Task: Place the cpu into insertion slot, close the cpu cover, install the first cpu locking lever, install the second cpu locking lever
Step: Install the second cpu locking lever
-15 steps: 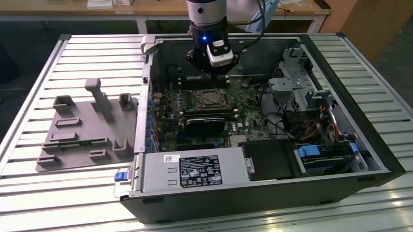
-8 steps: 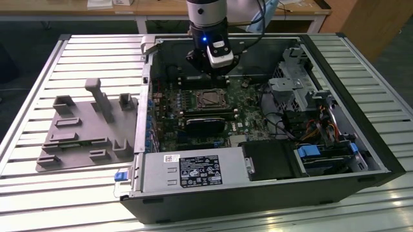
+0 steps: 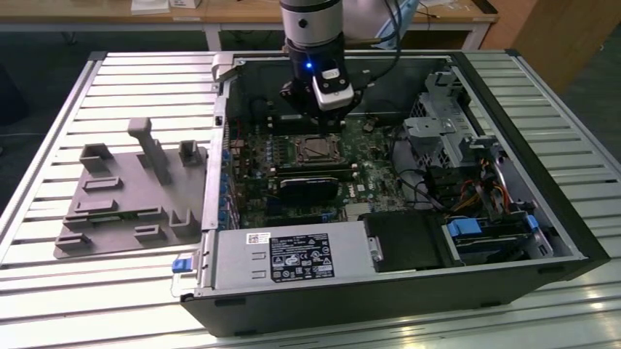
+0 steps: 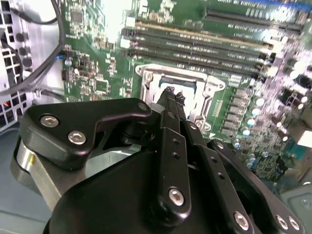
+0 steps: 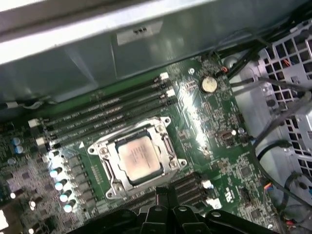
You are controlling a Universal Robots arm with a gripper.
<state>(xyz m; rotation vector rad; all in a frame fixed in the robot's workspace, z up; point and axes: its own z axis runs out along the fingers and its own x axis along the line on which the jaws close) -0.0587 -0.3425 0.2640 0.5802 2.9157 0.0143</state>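
Chip (image 5: pixel 139 159) sits in the socket (image 5: pixel 109 171) at centre of the first wrist view, metal cover frame (image 5: pixel 165 127) down around it, green board (image 5: pixel 204 117) all round. Gripper (image 4: pixel 171 95) hangs just above the socket, fingers pinched together, holding nothing. Exterior view: gripper (image 3: pixel 328 125) upper centre, inside the open computer case (image 3: pixel 543 240), socket (image 3: pixel 318 148) directly below.

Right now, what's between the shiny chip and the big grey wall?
In the first wrist view, long black memory slots on green board lie between the cpu and the case wall.
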